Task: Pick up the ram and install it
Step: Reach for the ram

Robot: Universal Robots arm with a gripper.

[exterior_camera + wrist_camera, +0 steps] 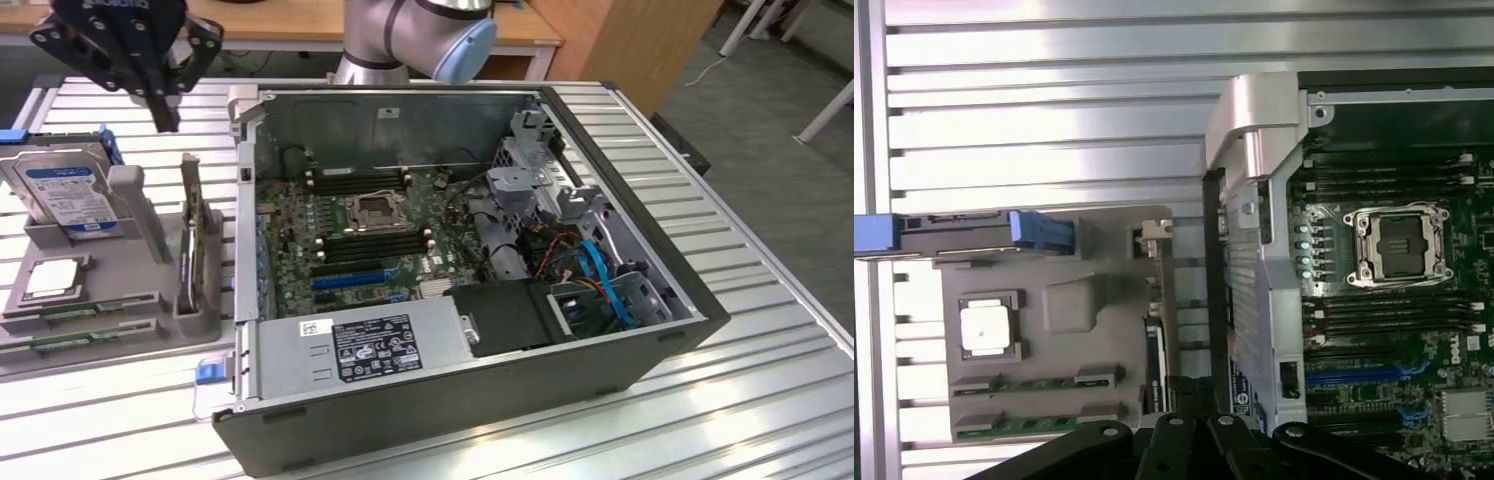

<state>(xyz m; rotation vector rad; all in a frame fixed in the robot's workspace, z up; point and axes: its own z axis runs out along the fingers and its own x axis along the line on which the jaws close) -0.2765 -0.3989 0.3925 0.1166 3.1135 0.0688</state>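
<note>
Hovering gripper (163,118) closed tight, holding nothing; ram (76,311) stands on edge in grey tray (147,292), well apart from gripper.

Gripper (163,115) shut, raised over the far corner of the worktop (767,300).
Its black fingers (166,100) are pressed together and point straight down, high above the corner on the exterior view's left. The grey arm (394,35), with a blue joint cap (467,48), rises from the worktop's far edge and reaches toward that corner.
</note>
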